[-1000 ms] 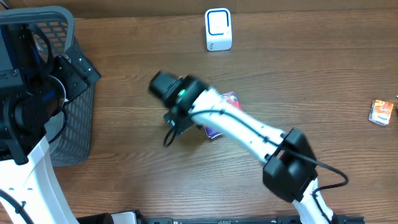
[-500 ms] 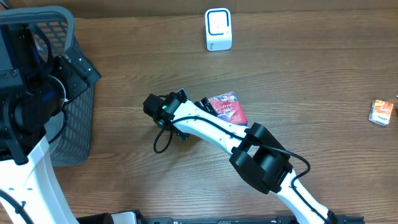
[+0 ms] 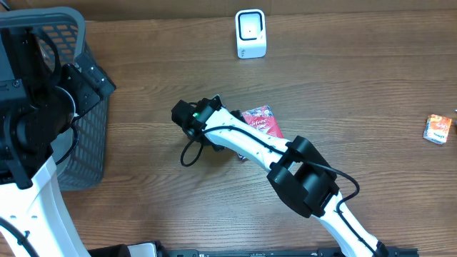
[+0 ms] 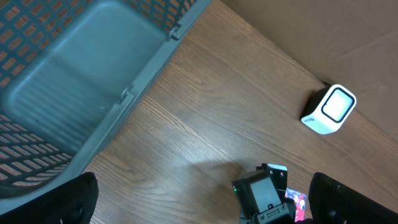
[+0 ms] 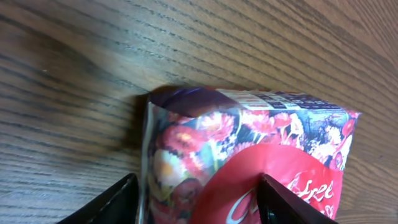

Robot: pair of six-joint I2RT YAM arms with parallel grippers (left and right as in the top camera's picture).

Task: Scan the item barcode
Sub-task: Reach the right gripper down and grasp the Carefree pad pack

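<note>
The item is a flat red packet [image 3: 261,121] with a flower print [image 5: 249,155], lying on the wooden table; a strip of small print runs along its far edge. My right gripper [image 3: 233,133] is down at the packet's left end. In the right wrist view its jaws [image 5: 199,199] straddle that end, one finger just off the packet's edge, the other over the red print, still apart. The white scanner [image 3: 250,33] stands upright at the back. My left gripper [image 4: 205,208] hangs open high over the table, nothing between its fingers, with the packet [image 4: 297,202] well off to its right.
A grey mesh basket [image 3: 87,143] stands at the left, under my left arm, and shows again in the left wrist view [image 4: 93,81]. A small orange box [image 3: 437,129] lies at the far right edge. The scanner [image 4: 329,110] also shows from the left wrist.
My right arm swung round and lowered its gripper onto the packet's left end, and its jaws have narrowed. The left arm has not moved.
</note>
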